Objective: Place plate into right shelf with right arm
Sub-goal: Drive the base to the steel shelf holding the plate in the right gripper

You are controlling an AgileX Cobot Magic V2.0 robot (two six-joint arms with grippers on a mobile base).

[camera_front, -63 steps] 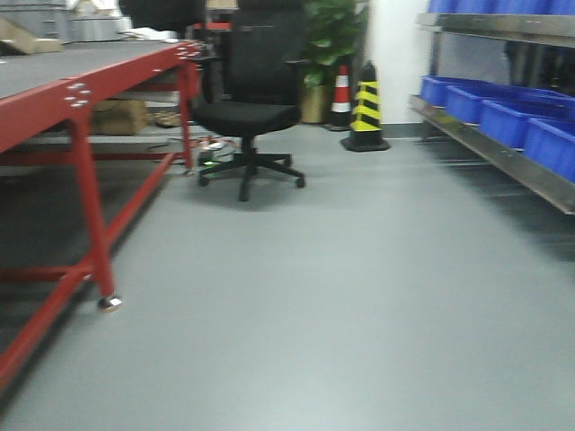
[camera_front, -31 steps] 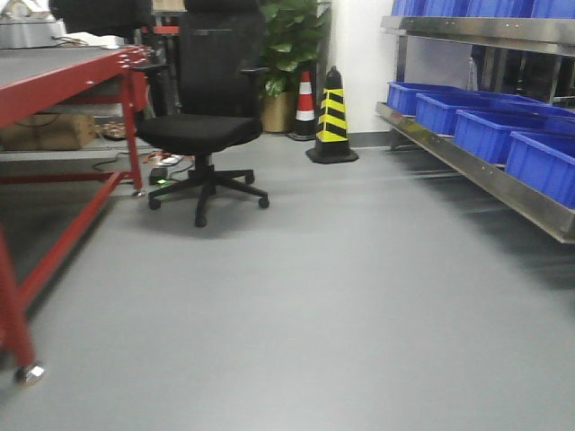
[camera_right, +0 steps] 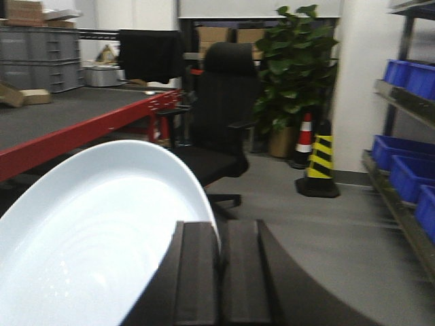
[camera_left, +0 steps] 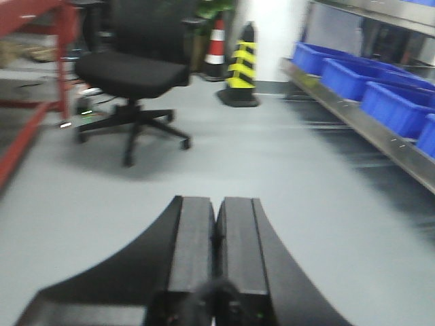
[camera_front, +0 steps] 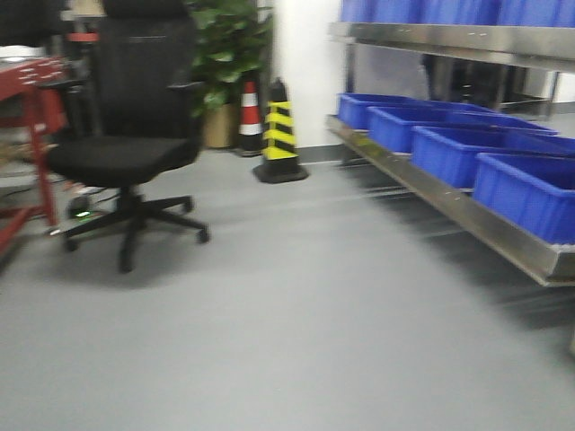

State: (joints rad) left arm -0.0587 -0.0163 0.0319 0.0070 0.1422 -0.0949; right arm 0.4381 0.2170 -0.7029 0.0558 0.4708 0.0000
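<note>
Fingers (camera_right: 196, 272) of the right gripper (camera_right: 219, 272) are clamped on the plate (camera_right: 95, 238) at its rim; those of the left gripper (camera_left: 216, 251) are pressed together.
Both wrists are pointed forward over open grey floor (camera_front: 296, 341). The plate is carried left of the right wrist, apart from the long edge of the red bench (camera_right: 75, 129). The right shelf (camera_front: 449, 208) with blue bins (camera_front: 526, 193) is seen along the right side; an office chair (camera_front: 121, 157) is parked off the bench's corner.

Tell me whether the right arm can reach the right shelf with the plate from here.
Probably not yet. The right claw grips the plate, but the shelf stands off to the right across open floor. Nothing blocks the way; blue bins line its lower level.
</note>
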